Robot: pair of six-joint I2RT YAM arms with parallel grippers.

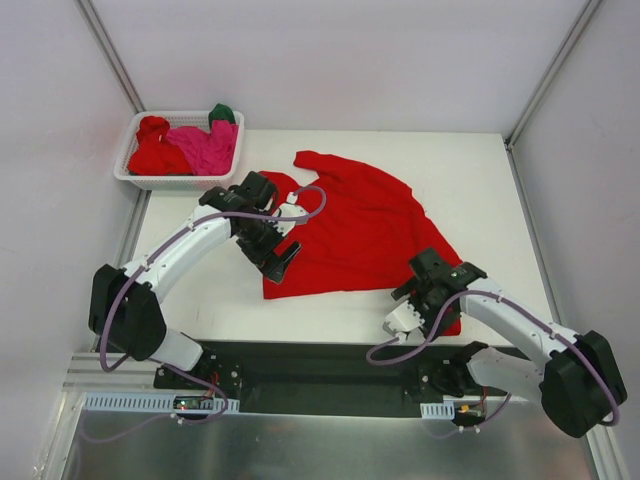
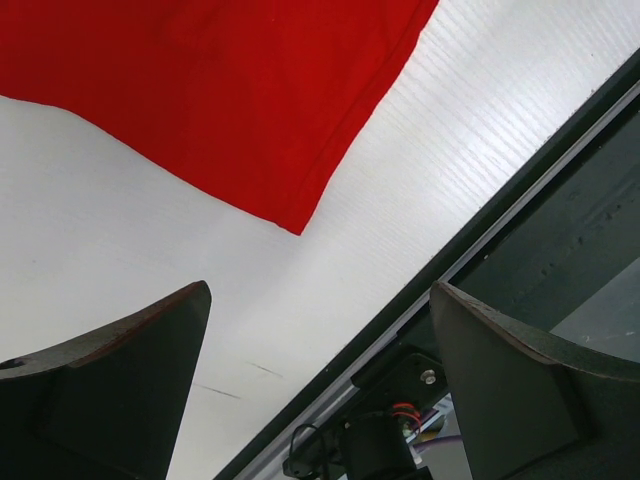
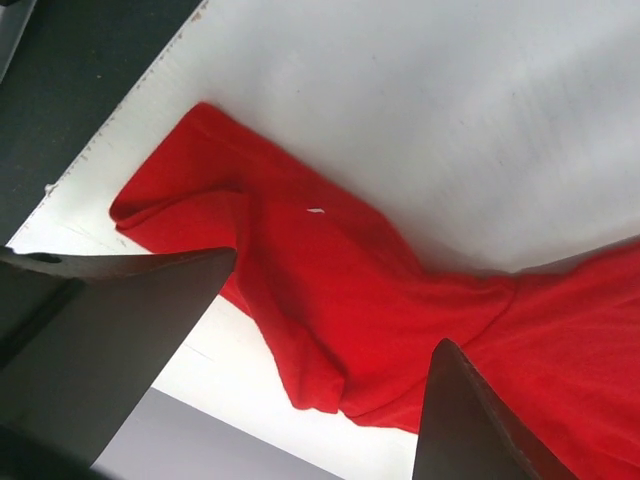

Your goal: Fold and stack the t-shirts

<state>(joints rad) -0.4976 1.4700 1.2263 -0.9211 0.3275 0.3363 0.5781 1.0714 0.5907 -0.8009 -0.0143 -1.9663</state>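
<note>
Overhead camera and close wrist cameras share t-shirt (image 1: 360, 230)

Table (image 1: 480, 180): white surface with a black rail along its near edge.
Spread t-shirt (image 1: 365, 225): bright red, lying mostly flat at the table's middle, with wrinkles and one sleeve pointing far-left.
Basket (image 1: 170, 181): white lattice, at the far-left corner.
Basket contents: a red t-shirt (image 1: 152, 152) on the left, a pink t-shirt (image 1: 207, 148) on the right, a green t-shirt (image 1: 222, 113) at the far-right edge.
Left gripper (image 1: 280, 258): over the spread t-shirt's near-left corner, fingers apart.
Right gripper (image 1: 405, 318): at the spread t-shirt's near-right corner.
</note>
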